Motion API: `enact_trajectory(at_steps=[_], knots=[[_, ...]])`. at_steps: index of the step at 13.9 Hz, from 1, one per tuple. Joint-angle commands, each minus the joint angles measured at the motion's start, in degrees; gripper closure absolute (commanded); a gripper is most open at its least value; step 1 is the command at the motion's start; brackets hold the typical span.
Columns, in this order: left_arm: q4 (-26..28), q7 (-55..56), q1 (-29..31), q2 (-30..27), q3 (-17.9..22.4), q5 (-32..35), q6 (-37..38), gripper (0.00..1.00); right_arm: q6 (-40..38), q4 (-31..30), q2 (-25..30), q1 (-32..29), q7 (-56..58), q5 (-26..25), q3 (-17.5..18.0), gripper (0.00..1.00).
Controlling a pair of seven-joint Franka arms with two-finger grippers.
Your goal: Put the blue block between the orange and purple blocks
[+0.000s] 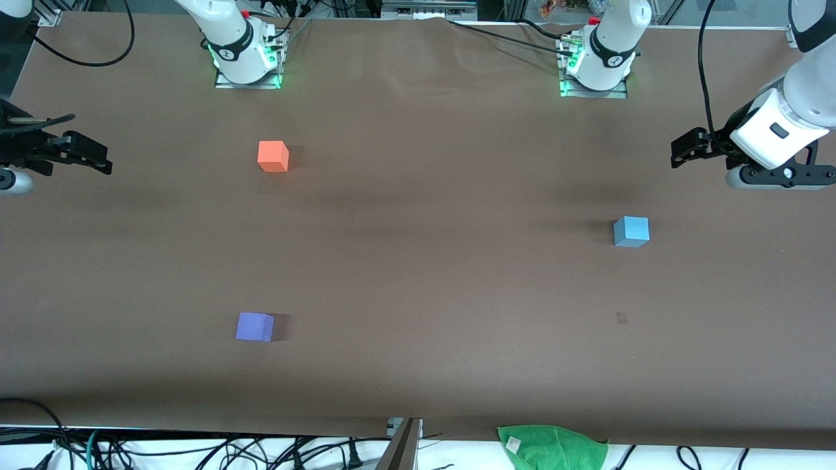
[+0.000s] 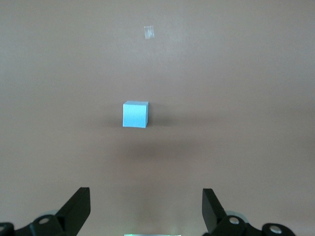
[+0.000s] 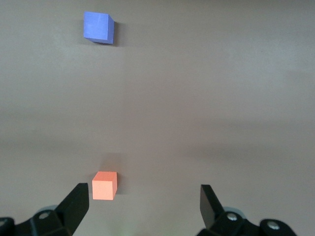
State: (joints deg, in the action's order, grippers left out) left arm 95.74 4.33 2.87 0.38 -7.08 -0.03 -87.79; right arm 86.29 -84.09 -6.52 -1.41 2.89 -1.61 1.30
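The blue block [image 1: 631, 231] is sitting flat on the brown counter [image 1: 431, 261] toward the left arm's end, on its own and well apart from the other two cubes. The orange block [image 1: 273, 156] is resting toward the right arm's end, farther from the front camera, and the purple block [image 1: 255, 326] is lying toward that same end but much nearer to the front camera, so a wide bare stretch of counter is showing between the two. The left gripper [image 1: 682, 151] is hanging in the air over the edge of the counter at the left arm's end, above and a little farther from the front camera than the blue block; its fingers [image 2: 76, 209] are spread as wide as they go and are holding nothing, and in the left wrist view the blue block [image 2: 135, 114] is showing on the counter out ahead of the gap between them, not touched. The right gripper [image 1: 91, 160] is hovering over the edge of the counter at the right arm's end, its fingers [image 3: 76, 206] likewise fully apart and empty; in the right wrist view the orange block [image 3: 104, 185] is lying close ahead of one finger, apart from it, while the purple block [image 3: 99, 27] is lying much farther off. A small pale mark [image 1: 621, 317] is showing on the counter nearer to the front camera than the blue block, and a green cloth [image 1: 552, 445] is lying at the counter's edge closest to the front camera.
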Motion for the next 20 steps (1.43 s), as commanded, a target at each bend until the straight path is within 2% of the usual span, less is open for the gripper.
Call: enact_trajectory(at_steps=[1, 5, 14, 17, 20], knots=[[-2.05, -0.11, 0.12, 0.94, -0.04, 0.12, 2.89, 0.0, -0.07, 0.94, -0.42, -0.53, 0.45, 0.82, 0.1, 0.0], [-3.89, -0.02, 0.12, 2.07, -0.04, 0.3, 2.97, 0.0, -0.07, 0.94, -0.42, -0.53, 0.45, 0.82, 0.1, 0.0], [-3.9, 0.07, 0.03, 2.52, -0.22, 0.03, 3.59, 0.0, -0.07, 0.94, -0.42, -0.53, 0.45, 0.82, 0.1, 0.0], [-2.68, -0.89, 0.47, 4.88, 0.05, 0.21, 5.86, 0.0, -0.07, 0.94, -0.42, -0.62, 0.45, 0.82, 0.1, 0.0], [-2.49, -1.86, 0.99, 12.43, -0.04, 2.92, 5.27, 0.0, -0.07, 0.94, -0.42, -0.7, 0.45, 0.82, 0.1, 0.0]])
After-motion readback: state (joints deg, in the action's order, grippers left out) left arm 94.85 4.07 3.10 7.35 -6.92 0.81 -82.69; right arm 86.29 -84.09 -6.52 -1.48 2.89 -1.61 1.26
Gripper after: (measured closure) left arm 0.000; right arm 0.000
